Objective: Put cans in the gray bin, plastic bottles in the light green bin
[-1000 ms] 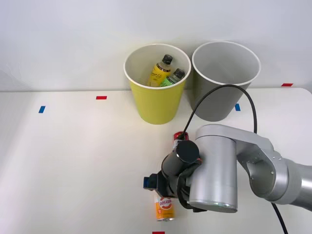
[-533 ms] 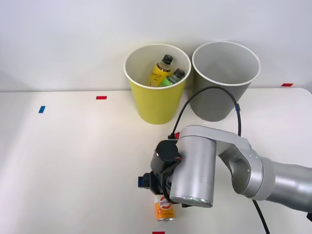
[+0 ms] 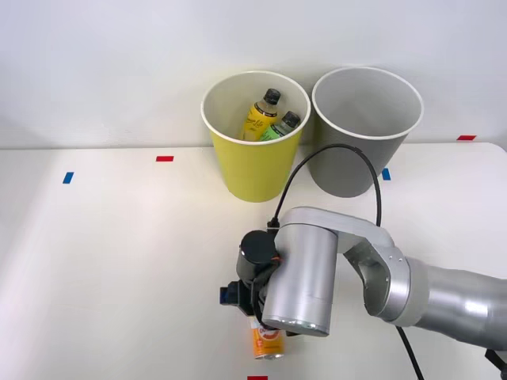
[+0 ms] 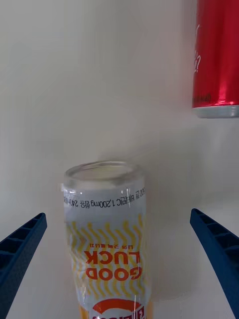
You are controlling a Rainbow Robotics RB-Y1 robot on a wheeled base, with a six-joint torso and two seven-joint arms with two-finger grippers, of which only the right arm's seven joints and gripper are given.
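Observation:
The orange-and-white can [image 3: 268, 343] is on the table near the front edge, partly under my right arm. In the wrist view this can [image 4: 105, 234] sits between the two blue fingers of my right gripper [image 4: 118, 219], which is open and clear of it on both sides. One blue finger [image 3: 229, 295] sticks out to the left of the wrist. The red can [image 4: 215, 55] rests on the table beyond the orange one. The light green bin [image 3: 255, 170] holds the yellow bottle [image 3: 260, 117] and the green-labelled bottle [image 3: 282, 126]. The gray bin [image 3: 358, 162] stands to its right.
The white table [image 3: 119, 253] runs wide to the left, with small red and blue tape marks [image 3: 165, 158] near its far edge. My arm's black cable [image 3: 333, 150] arcs up in front of the gray bin. A white wall stands behind the bins.
My right arm has moved left and toward the table's front, and now covers the spot where the red can showed. The orange can and both bins have stayed put.

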